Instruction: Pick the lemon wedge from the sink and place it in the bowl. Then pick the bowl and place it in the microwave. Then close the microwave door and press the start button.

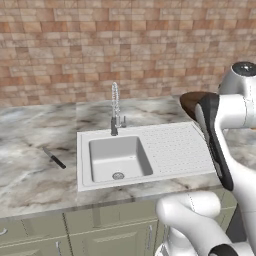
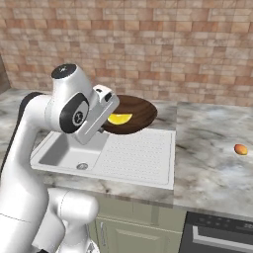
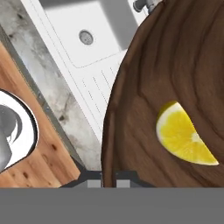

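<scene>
The dark brown bowl [image 2: 141, 114] hangs tilted in the air above the sink's dotted drainboard [image 2: 138, 155]. My gripper [image 3: 106, 178] is shut on its near rim, one finger on each side of the wall. The yellow lemon wedge [image 3: 183, 135] lies inside the bowl [image 3: 175, 65], and it also appears as the lemon wedge [image 2: 120, 118] beside the hand. From the left base, the bowl [image 1: 190, 102] peeks out behind my forearm. The white sink [image 1: 107, 150] sits below with a bare basin and round drain [image 3: 86, 37]. The microwave and its door are out of view.
The chrome spring-coil faucet [image 1: 115, 107] rises behind the basin. A dark-handled knife [image 1: 54, 158] lies on the marble counter to the sink's left. A small orange fruit [image 2: 240, 149] rests on the counter at the right. A black oven front [image 2: 217, 232] sits under that counter.
</scene>
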Controlling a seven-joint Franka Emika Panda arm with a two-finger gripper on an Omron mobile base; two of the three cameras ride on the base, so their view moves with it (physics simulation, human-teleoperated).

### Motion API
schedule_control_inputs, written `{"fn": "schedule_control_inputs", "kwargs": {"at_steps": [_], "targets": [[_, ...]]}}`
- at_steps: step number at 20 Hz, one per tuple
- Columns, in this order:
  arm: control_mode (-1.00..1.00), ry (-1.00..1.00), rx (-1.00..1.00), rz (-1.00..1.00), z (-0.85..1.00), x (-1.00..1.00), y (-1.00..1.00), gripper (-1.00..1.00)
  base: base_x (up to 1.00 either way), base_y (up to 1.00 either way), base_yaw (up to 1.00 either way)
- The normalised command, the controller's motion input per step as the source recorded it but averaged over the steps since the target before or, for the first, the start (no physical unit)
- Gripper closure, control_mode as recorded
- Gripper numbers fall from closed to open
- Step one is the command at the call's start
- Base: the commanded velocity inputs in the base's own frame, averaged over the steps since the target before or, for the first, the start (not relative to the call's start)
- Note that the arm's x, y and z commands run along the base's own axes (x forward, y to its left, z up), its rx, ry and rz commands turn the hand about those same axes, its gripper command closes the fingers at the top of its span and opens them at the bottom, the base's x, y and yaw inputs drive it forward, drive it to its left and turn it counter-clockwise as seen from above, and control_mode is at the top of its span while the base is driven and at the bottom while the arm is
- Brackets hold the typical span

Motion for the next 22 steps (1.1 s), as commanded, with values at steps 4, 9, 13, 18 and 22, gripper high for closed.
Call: {"fn": "schedule_control_inputs", "kwargs": {"at_steps": [4, 9, 13, 18, 22], "targets": [[-1.0, 0.0, 0.0, 0.01, 0.01, -0.12, 0.0, 1.0, 0.0, 0.0, 0.0], [-1.0, 0.0, 0.0, 0.0, 0.0, 0.0, 0.0, 1.0, 0.0, 0.0, 0.0], [-1.0, 0.0, 0.0, 0.0, 0.0, 0.0, 0.0, 1.0, 0.0, 0.0, 0.0], [-1.0, 0.0, 0.0, 0.0, 0.0, -0.14, 0.0, 1.0, 0.0, 0.0, 0.0], [1.0, 0.0, 0.0, 0.0, 0.0, 0.0, 0.0, 1.0, -0.88, -0.2, 0.0]]}}
